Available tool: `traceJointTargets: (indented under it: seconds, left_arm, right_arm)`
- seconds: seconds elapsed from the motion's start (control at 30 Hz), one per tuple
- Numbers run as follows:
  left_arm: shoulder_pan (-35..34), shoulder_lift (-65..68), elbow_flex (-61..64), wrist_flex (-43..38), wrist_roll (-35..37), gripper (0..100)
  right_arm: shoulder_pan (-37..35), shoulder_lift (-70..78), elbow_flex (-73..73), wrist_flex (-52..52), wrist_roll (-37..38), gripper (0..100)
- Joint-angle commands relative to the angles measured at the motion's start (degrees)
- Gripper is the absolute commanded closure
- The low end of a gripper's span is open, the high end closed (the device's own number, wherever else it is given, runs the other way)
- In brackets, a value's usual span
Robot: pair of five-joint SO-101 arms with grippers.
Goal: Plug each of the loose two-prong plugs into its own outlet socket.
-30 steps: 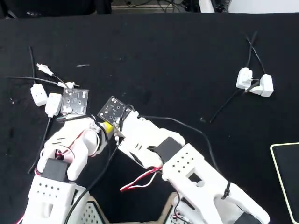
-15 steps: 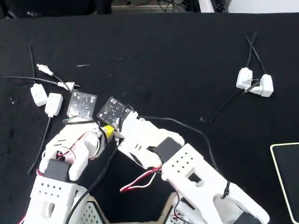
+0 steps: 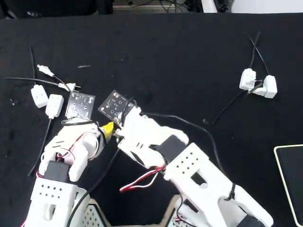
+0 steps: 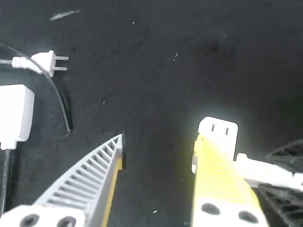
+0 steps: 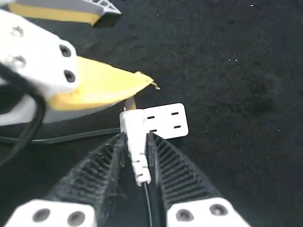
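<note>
My right gripper [image 5: 136, 139] is shut on a white two-prong plug [image 5: 134, 156]. The plug's head lies against one side of a small white outlet socket [image 5: 166, 120] with slot pairs on its face. I cannot tell whether the prongs are inside. My left gripper [image 4: 160, 138] stands open, and its yellow finger [image 4: 218, 175] touches the same socket [image 4: 218, 128]. In the high view both grippers meet at the table's lower left: the left gripper [image 3: 103, 127] and the right gripper [image 3: 121, 126]. The held plug's black cord [image 3: 189, 124] trails to the right.
A loose two-prong plug [image 4: 47, 61] and a white adapter block [image 4: 14, 113] lie beyond the left gripper. More white plugs and blocks [image 3: 47, 100] sit at the far left. Two white sockets with cords [image 3: 258, 85] lie at the right. A flat dark tray [image 3: 289, 175] is at the right edge.
The right gripper has risen a little, and the left gripper has sunk a little. The left arm's wrist swung slightly right. The right gripper stays shut on the plug.
</note>
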Motion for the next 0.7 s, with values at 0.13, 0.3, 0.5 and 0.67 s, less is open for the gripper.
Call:
traceJointTargets:
  seconds: [0.13, 0.3, 0.5, 0.67]
  left_arm:
    - [-0.57, -0.35, -0.48, -0.53, -0.53, 75]
    - [-0.13, -0.09, -0.48, -0.53, -0.35, 75]
    - [-0.13, 0.0, -0.22, -0.53, -0.35, 75]
    - [-0.13, -0.35, 0.31, -0.62, -0.44, 75]
  right_arm:
    - [-0.26, -0.57, -4.62, 1.23, -0.09, 98.8]
    - [-0.53, -0.57, -5.67, 1.32, -0.53, 98.8]
    - [-0.35, -0.48, -7.78, 1.32, -0.35, 98.8]
    - [-0.35, -0.22, -7.43, 1.67, -0.09, 98.8]
